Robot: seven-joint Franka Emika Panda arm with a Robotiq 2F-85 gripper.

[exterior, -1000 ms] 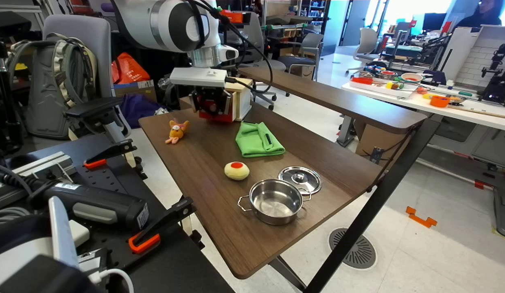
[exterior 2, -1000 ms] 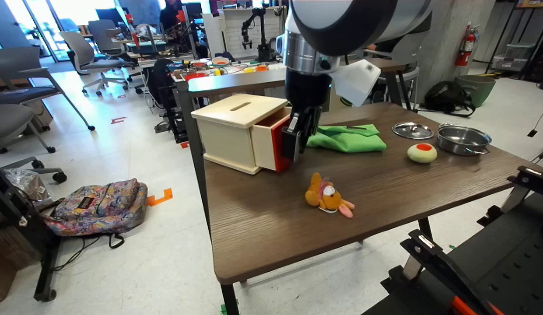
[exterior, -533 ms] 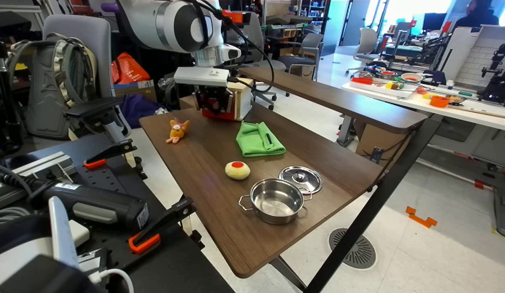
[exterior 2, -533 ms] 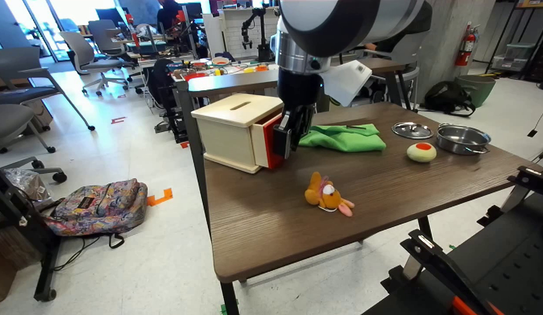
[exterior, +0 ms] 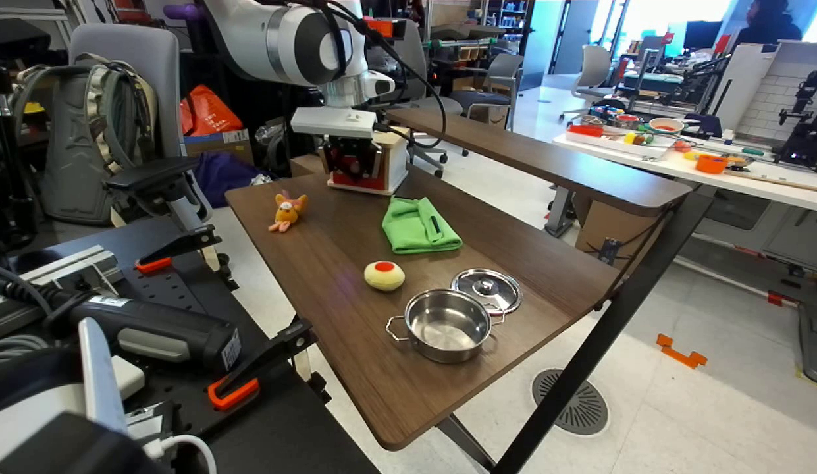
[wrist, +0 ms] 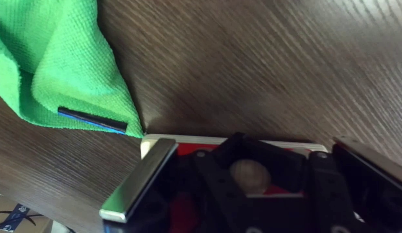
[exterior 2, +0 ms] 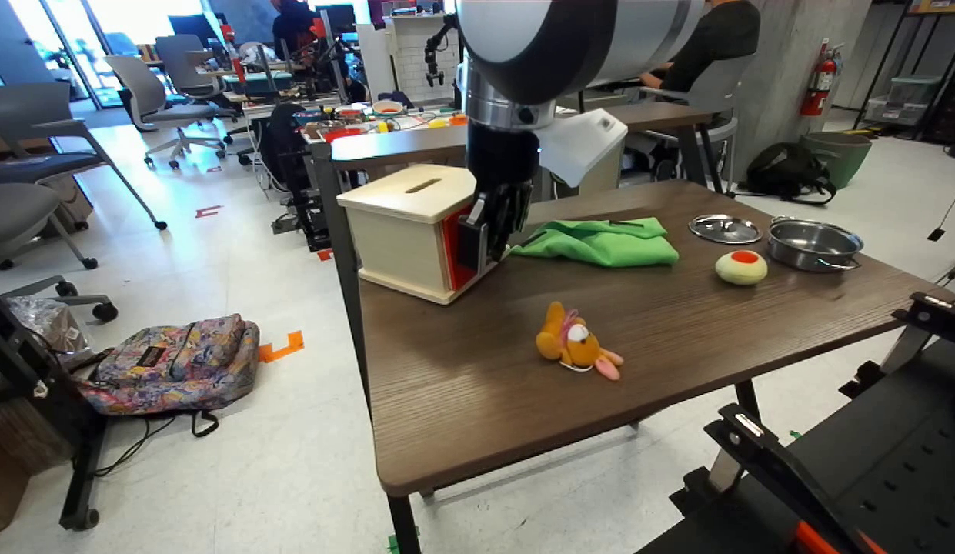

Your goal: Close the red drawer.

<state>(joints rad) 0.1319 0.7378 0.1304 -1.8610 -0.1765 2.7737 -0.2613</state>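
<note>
Found flat red drawer front [exterior 2: 452, 231] level, or nearly level, with its frame

Saw the small boxy pale-wood drawer unit [exterior 2: 392, 246] standing upright near a corner of the long brown wood-grain bench [exterior 2: 477, 400], with the red drawer in or almost in; could not rule out a last thin gap. In both exterior views, found the black metal claw [exterior: 351, 172] right in front of the red face, pointing down, with its fingers [wrist: 141, 178] spread well apart; could not tell contact from near contact. Saw the soft folded green cloth [exterior 2: 608, 245] beside the unit, with one corner, in the wrist view, touching the pale base or just short of it, and with a narrow black strip [wrist: 92, 119] on it. Noted the small orange plush toy [exterior 2: 586, 354] lying nearer the unit than the oval pale-yellow plush piece [exterior: 384, 282] with a red patch, the round silver metal pot [exterior: 448, 329] and, just beside the pot, the round silver metal lid [exterior: 486, 289]
</note>
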